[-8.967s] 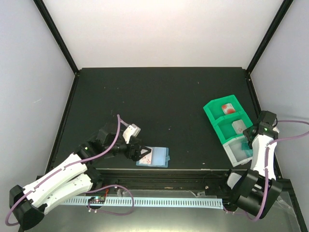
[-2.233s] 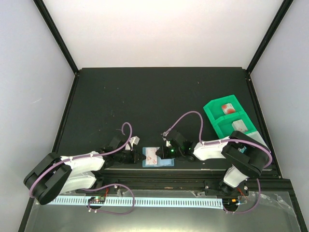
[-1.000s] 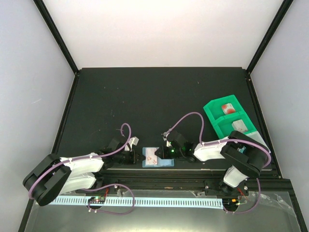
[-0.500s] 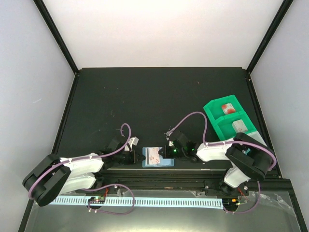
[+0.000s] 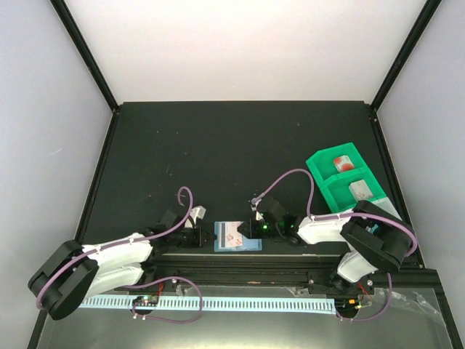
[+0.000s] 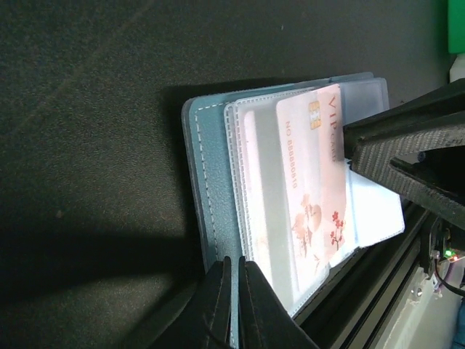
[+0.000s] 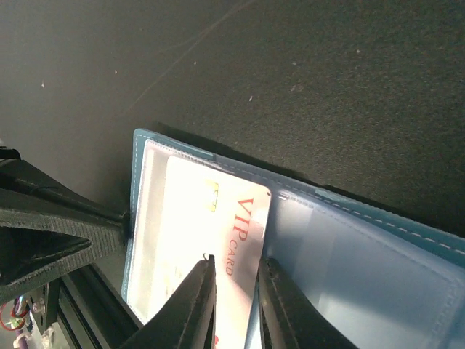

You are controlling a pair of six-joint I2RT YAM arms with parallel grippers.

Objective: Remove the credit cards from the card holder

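The light-blue card holder (image 5: 245,247) lies open at the table's near edge. A white credit card (image 6: 309,174) with red "VIP" lettering and red blossoms sticks part way out of its clear sleeve. My left gripper (image 6: 234,262) is shut on the card holder's (image 6: 207,167) left cover edge. My right gripper (image 7: 236,260) reaches in from the right, jaws a little apart, with the right-hand strip of the card (image 7: 196,211) showing between them. In the top view the two grippers (image 5: 207,236) (image 5: 251,229) face each other across the holder.
A green compartment tray (image 5: 317,166) stands at the right. One bin holds a white card with a red blotch (image 5: 341,163), the bin in front of it a pale grey card (image 5: 360,190). A black rail (image 5: 240,262) runs just in front of the holder.
My right gripper has drawn slightly to the right and its jaws have parted a little. The left gripper keeps its hold on the holder, which has stayed in place.
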